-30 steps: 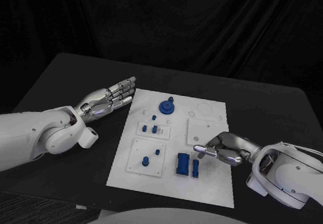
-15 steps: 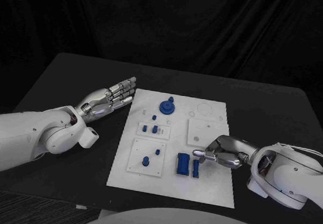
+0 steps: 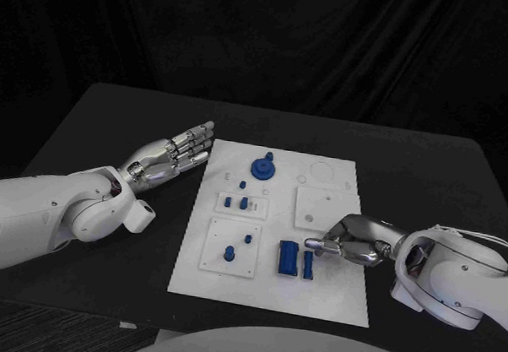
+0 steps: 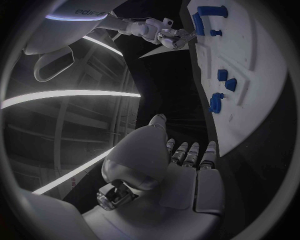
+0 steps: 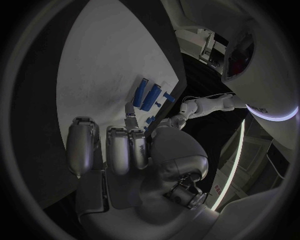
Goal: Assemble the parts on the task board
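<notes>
Head view: left hand [image 3: 170, 154] is held in the air above the black table [image 3: 450, 175] just beside the left edge of the white board [image 3: 269, 294], fingers straight and pressed side by side, holding nothing. Left wrist view agrees: palm [image 4: 181, 170] open, fingers extended toward the board's edge [image 4: 250, 115], nothing between them.

Right hand [image 3: 352, 240] sits over the board's right edge, fingers curled in, tips aimed at the two long blue bars [image 3: 293, 259] lying side by side in the board's lower middle. Fingertips [image 3: 315, 244] line up with the top end of the right bar in this view; they do not pinch it, but whether they touch it cannot be told, contact point is too small to make out. Right wrist view shows the fingers [image 5: 119, 147] close together and bent over bare white board [image 5: 94, 75], bars [image 5: 146, 95] beyond the tips.

Other blue pieces: round disc with a peg [image 3: 262, 168] near the far edge, small pegs [image 3: 237, 200] on the middle-left raised plate, more pegs [image 3: 235, 250] on the lower-left plate. Right-hand raised plate [image 3: 319, 207] looks bare. Near strip of the board is free, as is the table to the far right.

Right forearm [image 3: 464, 279] hides table behind it; both arms are cut off at the picture's edges.
</notes>
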### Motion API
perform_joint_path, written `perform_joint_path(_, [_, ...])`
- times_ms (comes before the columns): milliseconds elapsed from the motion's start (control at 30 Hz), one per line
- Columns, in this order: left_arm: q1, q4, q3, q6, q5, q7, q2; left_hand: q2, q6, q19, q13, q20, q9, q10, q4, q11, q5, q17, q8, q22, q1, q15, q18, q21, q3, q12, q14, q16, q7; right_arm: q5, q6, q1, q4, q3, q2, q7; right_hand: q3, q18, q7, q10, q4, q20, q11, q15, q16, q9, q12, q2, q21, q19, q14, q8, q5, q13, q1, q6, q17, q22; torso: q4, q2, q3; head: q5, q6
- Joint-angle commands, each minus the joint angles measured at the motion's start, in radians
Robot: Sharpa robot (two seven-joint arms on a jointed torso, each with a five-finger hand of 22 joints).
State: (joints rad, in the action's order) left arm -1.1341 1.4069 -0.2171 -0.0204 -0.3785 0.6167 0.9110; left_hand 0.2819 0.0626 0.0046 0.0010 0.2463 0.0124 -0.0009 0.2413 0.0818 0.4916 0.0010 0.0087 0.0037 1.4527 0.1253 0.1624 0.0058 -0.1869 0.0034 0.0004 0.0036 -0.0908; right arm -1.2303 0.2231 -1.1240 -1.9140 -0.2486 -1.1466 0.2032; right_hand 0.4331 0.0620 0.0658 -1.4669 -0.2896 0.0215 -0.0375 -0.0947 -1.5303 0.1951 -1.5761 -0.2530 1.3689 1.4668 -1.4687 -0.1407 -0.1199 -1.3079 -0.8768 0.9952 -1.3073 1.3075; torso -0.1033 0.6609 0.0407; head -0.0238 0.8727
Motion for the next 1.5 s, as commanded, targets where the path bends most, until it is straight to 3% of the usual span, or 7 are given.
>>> perform_joint_path(33, [0.001,0.002,0.001,-0.011,0.0,0.01,0.0,0.0,0.0,0.0,-0.001,0.008,0.001,0.001,-0.006,0.005,0.002,-0.001,0.006,0.0,0.012,0.005,0.017,-0.001,0.002,-0.003,0.0,-0.004,0.006,-0.033,0.033,0.003,-0.007,0.0,-0.004,0.014,0.024,-0.013,0.001,-0.104,-0.001,0.002,0.01,0.007,-0.005,0.005,0.005,-0.006,-0.005,0.018,-0.075,-0.008,-0.001,-0.263,-0.003,0.015,-0.105,0.199,0.0,0.0,-0.0005,0.0,0.0])
perform_joint_path(133, [0.002,0.003,0.001,-0.011,0.0,0.01,0.001,0.0,0.001,0.0,-0.001,0.008,0.001,0.001,-0.007,0.006,0.003,-0.001,0.006,0.0,0.013,0.006,0.017,-0.001,0.003,-0.003,0.0,-0.004,0.007,-0.045,0.081,0.003,-0.012,0.0,-0.007,-0.013,0.025,-0.013,0.001,-0.104,-0.001,0.002,0.011,0.007,-0.005,0.007,0.005,-0.006,-0.006,0.018,-0.075,-0.012,-0.001,-0.263,-0.003,0.022,-0.102,0.199,-0.0007,0.001,-0.0006,-0.003,0.0])
perform_joint_path(200, [0.002,0.003,0.001,-0.011,0.0,0.01,0.001,0.0,0.001,0.0,-0.001,0.008,0.001,0.001,-0.007,0.006,0.003,-0.001,0.006,0.0,0.013,0.006,0.017,-0.001,0.003,-0.003,0.0,-0.004,0.007,-0.048,0.1,0.004,-0.014,0.0,-0.008,-0.026,0.026,-0.013,0.002,-0.104,-0.002,0.004,0.012,0.008,-0.005,0.01,0.005,-0.013,-0.006,0.018,-0.075,-0.015,0.017,-0.263,0.008,0.029,-0.103,0.199,-0.0007,0.001,-0.0004,-0.003,0.0])
perform_joint_path(233, [0.002,0.003,0.001,-0.011,0.0,0.01,0.001,0.0,0.001,0.0,-0.001,0.008,0.001,0.001,-0.007,0.006,0.003,-0.001,0.006,0.0,0.013,0.006,0.017,-0.001,0.003,-0.003,0.0,-0.004,0.007,-0.051,0.115,0.004,-0.016,0.0,-0.008,-0.037,0.027,-0.013,0.0,-0.104,-0.002,0.004,0.01,0.008,-0.005,0.009,0.005,-0.025,-0.005,0.018,-0.075,-0.01,0.046,-0.263,0.029,0.021,-0.103,0.199,-0.0001,0.0,-0.0002,-0.003,0.0])
perform_joint_path(300, [0.002,0.003,0.001,-0.011,0.0,0.01,0.002,0.0,0.001,0.0,-0.001,0.008,0.001,0.001,-0.007,0.006,0.003,-0.001,0.006,0.0,0.013,0.006,0.017,-0.001,0.003,-0.003,0.0,-0.004,0.007,-0.053,0.126,0.004,-0.018,0.0,-0.008,-0.047,0.03,-0.013,-0.001,-0.104,-0.003,0.003,0.01,0.007,-0.005,0.008,0.005,-0.026,-0.004,0.019,-0.075,-0.005,0.065,-0.263,0.049,0.014,-0.104,0.199,0.0003,0.0,-0.0002,-0.001,0.0])
perform_joint_path(500, [0.002,0.003,0.001,-0.011,0.0,0.009,0.002,0.001,0.002,0.0,-0.001,0.008,0.001,0.001,-0.008,0.006,0.004,-0.001,0.006,0.0,0.013,0.006,0.017,-0.001,0.003,-0.003,0.0,-0.004,0.008,-0.052,0.092,0.004,-0.021,0.0,-0.004,-0.041,0.028,-0.014,-0.002,-0.104,-0.002,0.002,0.008,0.006,-0.006,0.0,0.005,-0.03,-0.003,0.019,-0.075,0.01,0.069,-0.263,0.066,-0.008,-0.105,0.199,-0.0006,0.0,0.0004,-0.003,0.0])
perform_joint_path(1500, [0.002,0.0,0.001,-0.016,0.0,0.004,-0.001,0.001,0.003,0.001,-0.001,0.009,0.001,0.001,-0.01,0.008,0.005,-0.001,0.006,0.0,0.014,0.006,0.017,-0.001,0.005,-0.003,0.0,-0.004,0.01,-0.029,0.004,0.006,-0.007,0.0,0.019,0.013,0.025,-0.013,-0.002,-0.104,0.003,0.002,0.009,0.005,-0.005,-0.006,0.005,-0.024,-0.004,0.019,-0.075,0.02,0.063,-0.263,0.057,-0.021,-0.103,0.199,-0.0008,-0.001,0.0,-0.005,0.0])
